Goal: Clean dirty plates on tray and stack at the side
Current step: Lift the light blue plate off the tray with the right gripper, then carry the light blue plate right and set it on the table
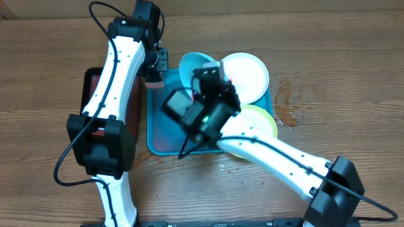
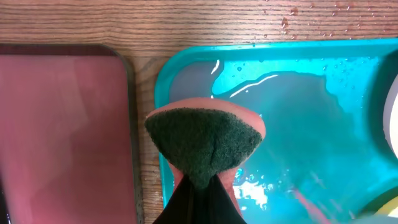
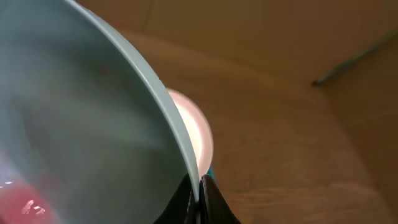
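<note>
In the overhead view the light blue plate stands tilted on edge at the back of the turquoise tray. My right gripper is shut on its rim. In the right wrist view the rim runs down between the pinched fingers of the right gripper, and a red smear shows low inside the plate. The white plate lies at the tray's back right, the yellow-green plate at its right. My left gripper is shut on a pink sponge, green pad forward, above the tray's wet floor.
A black tray with a dark red inside lies just left of the turquoise tray, under my left arm. Water drops speckle the wooden table right of the tray. The white plate's edge shows behind the blue rim.
</note>
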You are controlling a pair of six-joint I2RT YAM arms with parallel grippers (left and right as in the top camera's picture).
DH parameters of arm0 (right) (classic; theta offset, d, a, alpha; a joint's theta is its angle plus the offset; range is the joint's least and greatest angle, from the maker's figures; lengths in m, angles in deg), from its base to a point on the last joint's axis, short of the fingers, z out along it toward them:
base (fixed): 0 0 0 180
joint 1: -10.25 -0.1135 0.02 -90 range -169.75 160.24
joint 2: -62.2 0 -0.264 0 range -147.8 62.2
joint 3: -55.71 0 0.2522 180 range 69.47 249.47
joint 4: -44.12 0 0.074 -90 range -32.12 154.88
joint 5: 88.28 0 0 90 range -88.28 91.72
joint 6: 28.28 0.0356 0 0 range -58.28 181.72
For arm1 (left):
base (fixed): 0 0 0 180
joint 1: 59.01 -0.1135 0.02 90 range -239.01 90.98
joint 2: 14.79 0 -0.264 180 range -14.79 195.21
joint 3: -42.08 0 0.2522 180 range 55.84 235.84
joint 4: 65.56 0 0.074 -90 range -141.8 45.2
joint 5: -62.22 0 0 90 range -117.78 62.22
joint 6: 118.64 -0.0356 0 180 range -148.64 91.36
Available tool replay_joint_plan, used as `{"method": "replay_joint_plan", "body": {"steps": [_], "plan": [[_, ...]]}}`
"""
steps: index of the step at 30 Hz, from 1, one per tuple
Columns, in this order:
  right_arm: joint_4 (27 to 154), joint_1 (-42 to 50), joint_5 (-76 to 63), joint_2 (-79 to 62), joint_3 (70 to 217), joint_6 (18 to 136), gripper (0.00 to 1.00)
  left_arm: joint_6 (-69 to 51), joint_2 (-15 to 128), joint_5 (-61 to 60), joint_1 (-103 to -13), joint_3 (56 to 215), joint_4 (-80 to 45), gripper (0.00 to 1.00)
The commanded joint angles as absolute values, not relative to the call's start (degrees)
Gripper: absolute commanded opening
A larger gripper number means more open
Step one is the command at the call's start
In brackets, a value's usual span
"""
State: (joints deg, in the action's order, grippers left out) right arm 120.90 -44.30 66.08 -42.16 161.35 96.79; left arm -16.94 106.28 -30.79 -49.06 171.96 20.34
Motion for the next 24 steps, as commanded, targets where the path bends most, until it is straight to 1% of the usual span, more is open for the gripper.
{"method": "replay_joint_plan", "body": {"steps": [1,10,24], "plan": [[120.8,-46.6,81.9,-39.9,162.9,97.0,0.04,-16.1,105.9,-30.7,-49.7,171.7,20.4,0.04],[120.8,-48.8,91.7,-39.9,162.9,97.0,0.04,-16.1,105.9,-30.7,-49.7,171.7,20.5,0.04],[121.1,-49.5,90.2,-39.9,162.9,97.3,0.04,-16.1,105.9,-30.7,-49.7,171.7,20.5,0.04]]}}
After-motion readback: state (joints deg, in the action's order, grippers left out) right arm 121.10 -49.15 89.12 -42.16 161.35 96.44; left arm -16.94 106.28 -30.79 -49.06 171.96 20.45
